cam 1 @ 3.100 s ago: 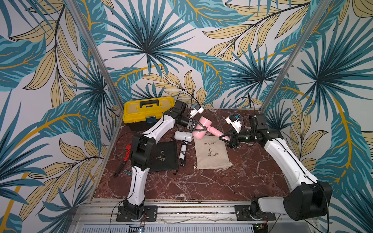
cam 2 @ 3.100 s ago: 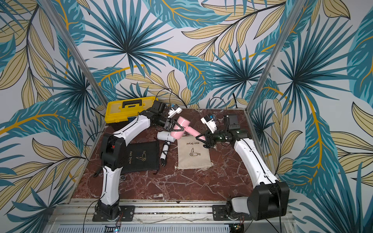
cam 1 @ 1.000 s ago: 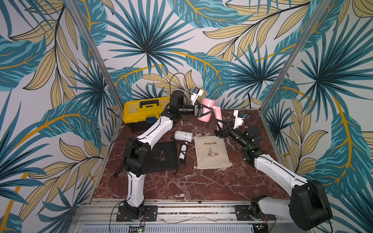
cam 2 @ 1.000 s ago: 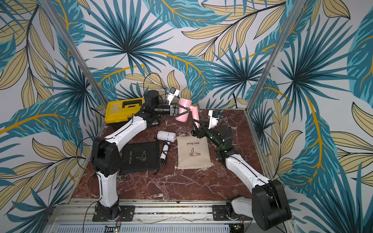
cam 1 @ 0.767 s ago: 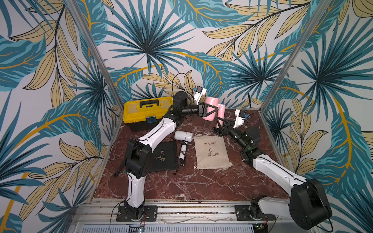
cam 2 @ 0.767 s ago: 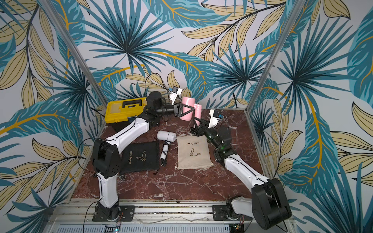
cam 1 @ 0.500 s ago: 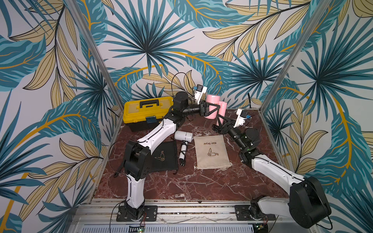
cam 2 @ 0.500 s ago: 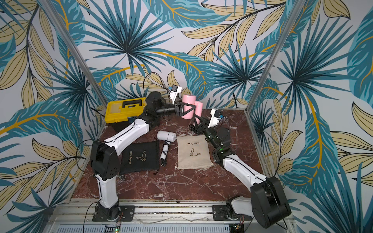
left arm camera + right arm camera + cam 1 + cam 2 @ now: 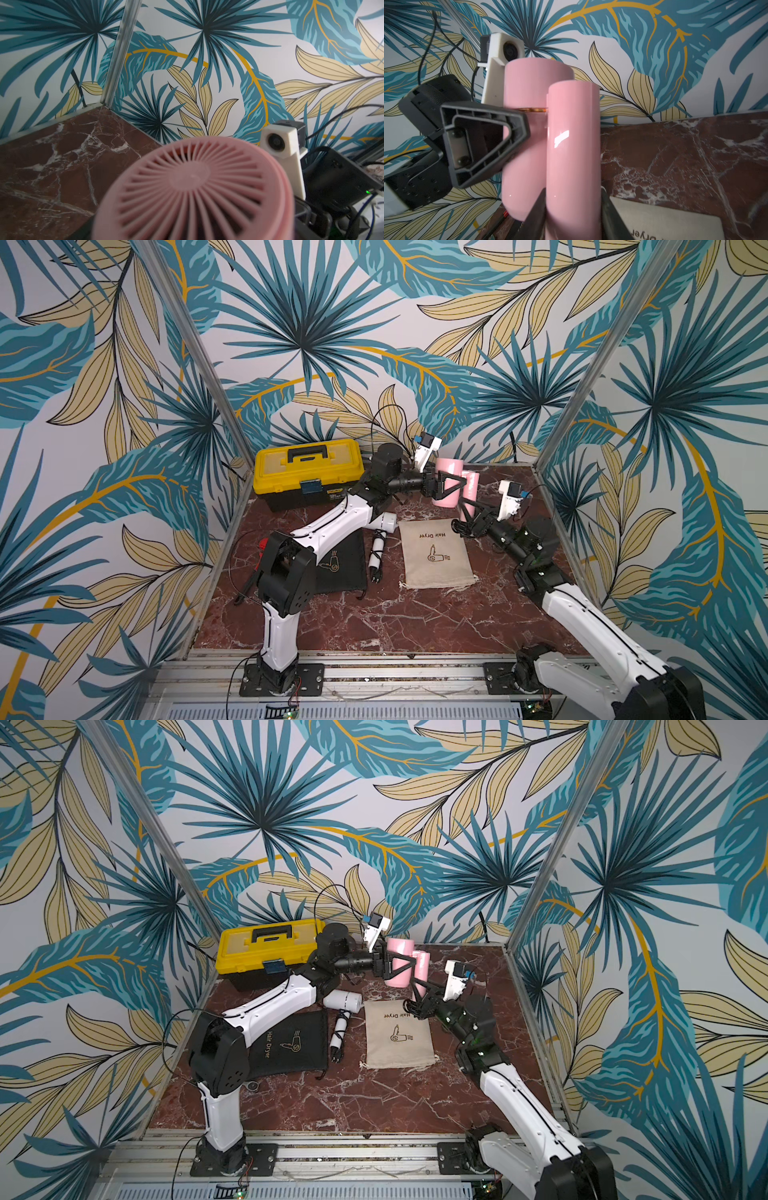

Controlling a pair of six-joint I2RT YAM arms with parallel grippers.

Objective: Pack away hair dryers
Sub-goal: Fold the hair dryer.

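Note:
The pale pink hair dryer (image 9: 448,468) (image 9: 399,952) hangs upright above the back of the table, its handle (image 9: 573,135) folded alongside the barrel (image 9: 525,87). My right gripper (image 9: 467,512) (image 9: 419,990) (image 9: 572,207) is shut on the lower end of that handle. My left gripper (image 9: 453,485) (image 9: 405,963) is open, with a finger (image 9: 483,143) on either side of the barrel. The left wrist view is filled by the pink rear grille (image 9: 193,187). The white hair dryer (image 9: 388,522) (image 9: 347,1000) lies on the table between the two pouches.
A beige pouch (image 9: 436,560) (image 9: 397,1036) printed "Hair Dryer" lies flat mid-table. A black pouch (image 9: 340,568) (image 9: 291,1044) lies left of it, partly under my left arm. A yellow toolbox (image 9: 307,472) stands at the back left, and a red-handled tool (image 9: 262,543) lies by the left wall.
The left arm carried the pink dryer a little to the right. The right gripper rose, still closed on its handle. The left jaws have spread wider around the barrel.

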